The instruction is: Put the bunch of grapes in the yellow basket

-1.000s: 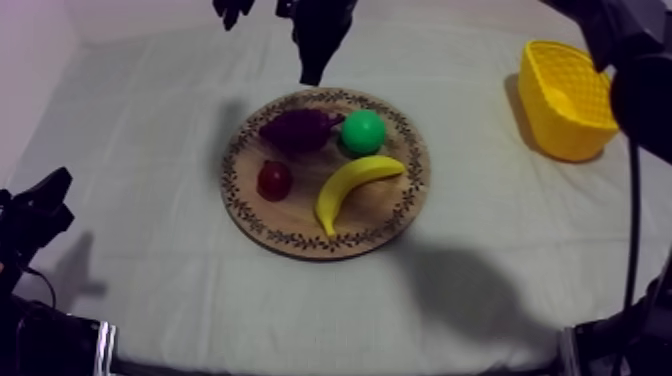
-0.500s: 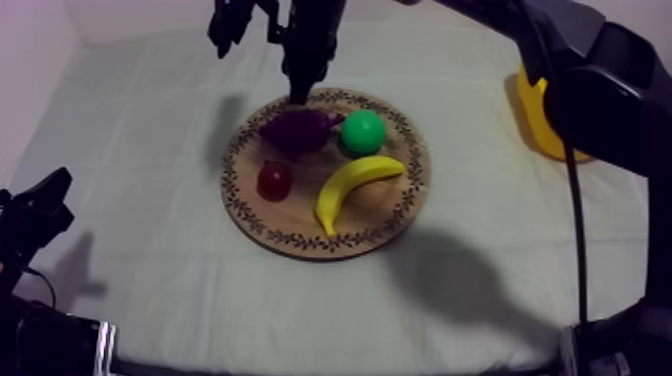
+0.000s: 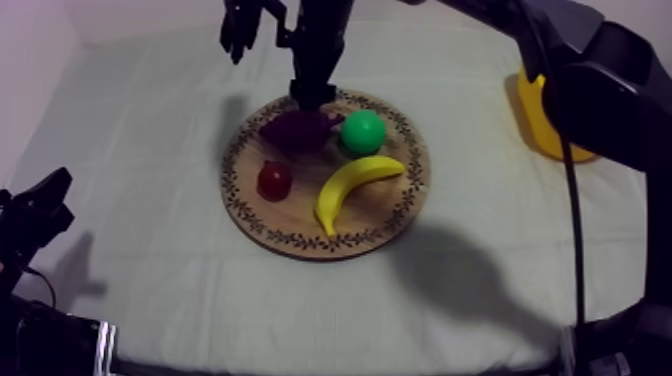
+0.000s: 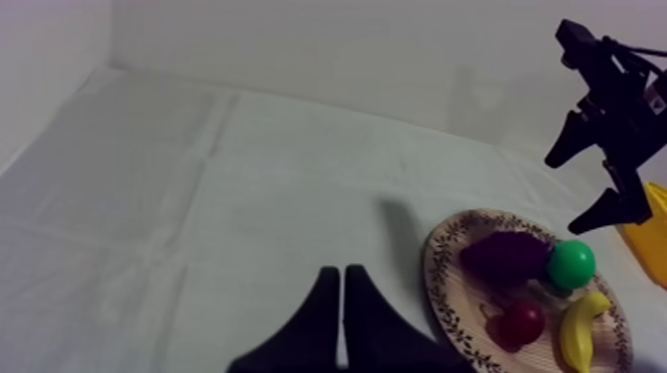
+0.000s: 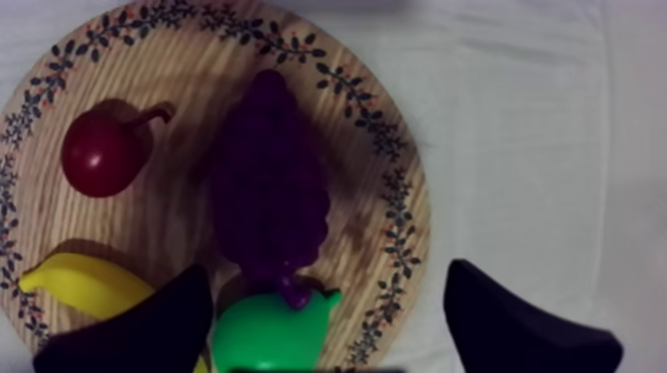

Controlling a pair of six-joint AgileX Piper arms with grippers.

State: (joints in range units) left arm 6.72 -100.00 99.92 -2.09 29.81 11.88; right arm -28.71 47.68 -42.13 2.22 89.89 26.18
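Note:
The dark purple bunch of grapes (image 3: 297,128) lies on the far left part of the round wooden board (image 3: 330,245). My right gripper (image 3: 275,68) hangs open over the board's far edge, just above the grapes. In the right wrist view its two black fingers (image 5: 149,332) stand wide apart, with the grapes (image 5: 268,193) ahead between them and untouched on the board (image 5: 189,79). The yellow basket (image 3: 535,110) stands at the far right, mostly hidden behind my right arm. My left gripper (image 4: 342,293) rests shut low at the left (image 3: 40,205).
On the board a green pear (image 3: 362,131) touches the grapes' right side, a banana (image 3: 355,187) lies at the front right and a small red fruit (image 3: 274,180) at the left. The left wrist view shows the board (image 4: 462,298) and the basket (image 4: 650,228) past open cloth.
My right gripper has gone from shut to wide open and has come down towards the grapes. Its arm has swung in across the basket. The left arm is still.

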